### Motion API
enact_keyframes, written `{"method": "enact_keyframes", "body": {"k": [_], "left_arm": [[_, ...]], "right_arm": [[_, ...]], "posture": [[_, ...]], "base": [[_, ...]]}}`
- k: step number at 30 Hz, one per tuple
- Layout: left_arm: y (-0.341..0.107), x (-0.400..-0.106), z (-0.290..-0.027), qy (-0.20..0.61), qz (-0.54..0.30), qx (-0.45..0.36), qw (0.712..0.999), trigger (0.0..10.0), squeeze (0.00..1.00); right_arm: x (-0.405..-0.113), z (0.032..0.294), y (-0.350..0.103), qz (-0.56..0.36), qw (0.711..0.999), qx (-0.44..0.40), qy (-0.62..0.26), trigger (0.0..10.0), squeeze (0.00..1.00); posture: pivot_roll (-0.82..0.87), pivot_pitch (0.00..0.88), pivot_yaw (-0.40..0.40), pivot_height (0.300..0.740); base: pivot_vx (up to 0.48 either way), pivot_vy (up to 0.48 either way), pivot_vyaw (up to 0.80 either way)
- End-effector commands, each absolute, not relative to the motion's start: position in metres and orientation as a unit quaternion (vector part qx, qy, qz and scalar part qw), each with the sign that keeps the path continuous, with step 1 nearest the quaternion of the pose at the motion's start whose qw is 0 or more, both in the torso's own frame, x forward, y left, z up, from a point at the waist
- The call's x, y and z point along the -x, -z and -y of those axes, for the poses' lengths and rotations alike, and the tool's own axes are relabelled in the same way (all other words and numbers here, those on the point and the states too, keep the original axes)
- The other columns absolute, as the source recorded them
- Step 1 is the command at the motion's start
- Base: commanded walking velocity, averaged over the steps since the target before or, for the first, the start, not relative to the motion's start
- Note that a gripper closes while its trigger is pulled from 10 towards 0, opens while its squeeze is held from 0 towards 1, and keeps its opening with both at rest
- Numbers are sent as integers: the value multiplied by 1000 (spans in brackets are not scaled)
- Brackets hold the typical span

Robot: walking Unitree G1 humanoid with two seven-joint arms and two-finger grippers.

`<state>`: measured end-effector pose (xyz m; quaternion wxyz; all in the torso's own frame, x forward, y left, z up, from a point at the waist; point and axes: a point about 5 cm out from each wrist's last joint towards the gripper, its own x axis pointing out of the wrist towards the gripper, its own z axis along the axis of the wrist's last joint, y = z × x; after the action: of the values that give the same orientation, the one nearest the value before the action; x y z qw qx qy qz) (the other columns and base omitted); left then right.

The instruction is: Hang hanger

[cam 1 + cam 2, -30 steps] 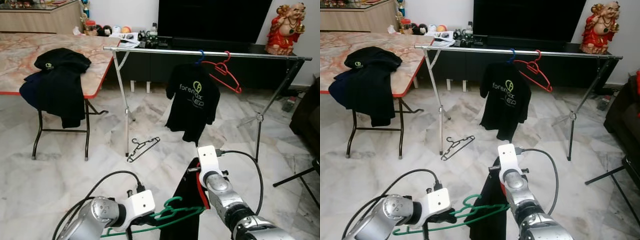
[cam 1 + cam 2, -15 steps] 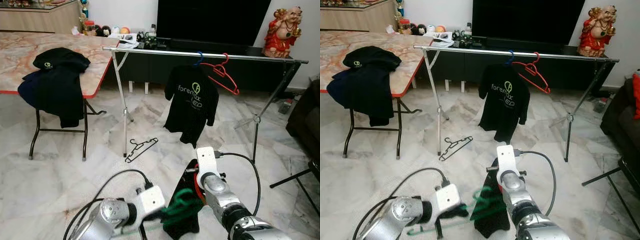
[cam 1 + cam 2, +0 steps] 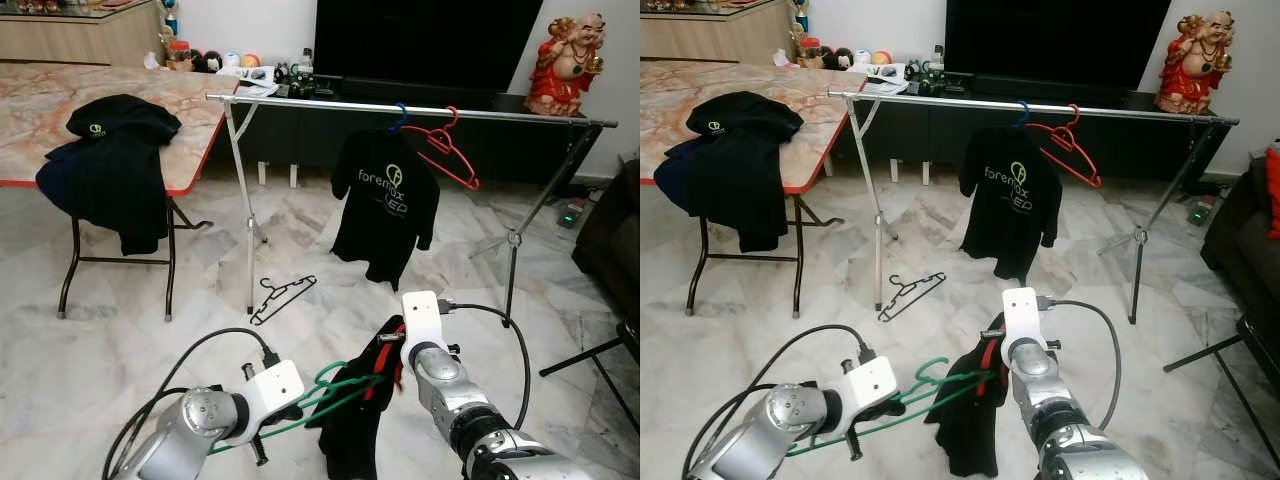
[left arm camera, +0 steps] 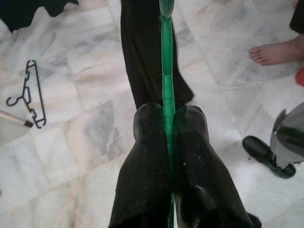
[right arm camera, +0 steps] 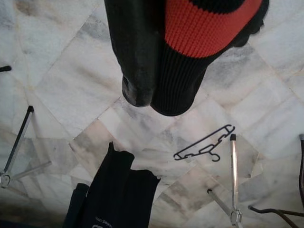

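Green hanger (image 3: 330, 392) sits low centre of frame, left gripper (image 4: 167, 124) clamped on its bar, black shirt (image 3: 358, 420) not yet on it; right gripper (image 5: 167, 80) pinches the shirt's red-trimmed collar; rail (image 3: 420, 107) spans upper frame

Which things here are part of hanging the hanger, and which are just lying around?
Part of the job:
- green hanger, clamped in the left pincer
- black garment, held by the right pincer
- clothes rail

Lying about:
- black hanger on the floor
- red hanger
- hung T-shirt
- clothes on the table
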<state>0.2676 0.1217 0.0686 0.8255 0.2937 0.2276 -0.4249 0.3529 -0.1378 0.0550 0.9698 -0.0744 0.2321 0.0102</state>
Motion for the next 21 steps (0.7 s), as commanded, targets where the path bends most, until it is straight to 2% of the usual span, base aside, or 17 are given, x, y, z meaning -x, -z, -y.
{"method": "enact_keyframes", "body": {"k": [1, 7, 14, 21], "left_arm": [[-66, -269, -125, 413, -236, -301, 826, 10000, 0], [-69, -272, -124, 399, -221, -286, 842, 10000, 0], [-67, -265, -132, 414, -240, -304, 824, 10000, 0], [-68, -270, -136, 389, -236, -313, 834, 10000, 0]], "right_arm": [[-359, 141, -64, -222, 972, 70, -5, 10000, 0], [-359, 142, -64, -224, 972, 71, -8, 10000, 0], [-362, 145, -68, -220, 972, 81, -17, 10000, 0], [-365, 147, -73, -214, 973, 84, -16, 10000, 0]], "posture": [[163, 0, -104, 740], [161, 0, -105, 740], [168, 0, -112, 740], [167, 0, -114, 740]], "base": [[0, 0, 0], [0, 0, 0], [0, 0, 0], [0, 0, 0]]}}
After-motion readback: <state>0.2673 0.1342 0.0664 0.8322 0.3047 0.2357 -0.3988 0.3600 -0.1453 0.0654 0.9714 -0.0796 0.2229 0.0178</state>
